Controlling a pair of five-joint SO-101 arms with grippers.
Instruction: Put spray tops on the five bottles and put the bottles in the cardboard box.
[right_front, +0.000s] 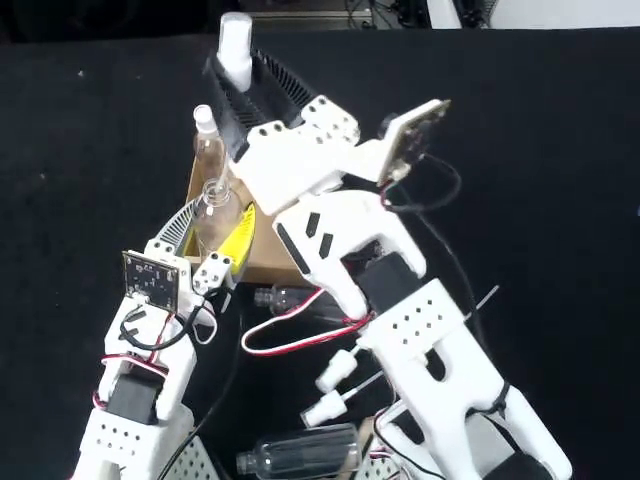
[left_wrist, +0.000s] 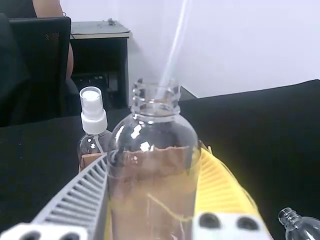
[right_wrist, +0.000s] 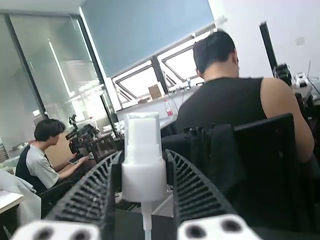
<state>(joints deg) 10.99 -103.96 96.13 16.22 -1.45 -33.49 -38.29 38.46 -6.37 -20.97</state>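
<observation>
Spray top is held clamped between the black ribbed fingers of the right gripper, raised high over the far side of the cardboard box. Below it, an open bottle is gripped upright at the body by the left gripper, one grey finger and one yellow finger pressed against its sides, at the near side of the box. The long axis of the top is seen close to vertical, nozzle up, and its thin dip tube runs down at a slight slant towards the bottle's threaded neck. The tube's lower end reaches through the mouth and is already inside the neck. The coming move is judged to turn on this line: the top has to be lowered along the tube's axis onto the neck, the right arm being the one placed to do it. A capped bottle stands in the box just beside the held one.
</observation>
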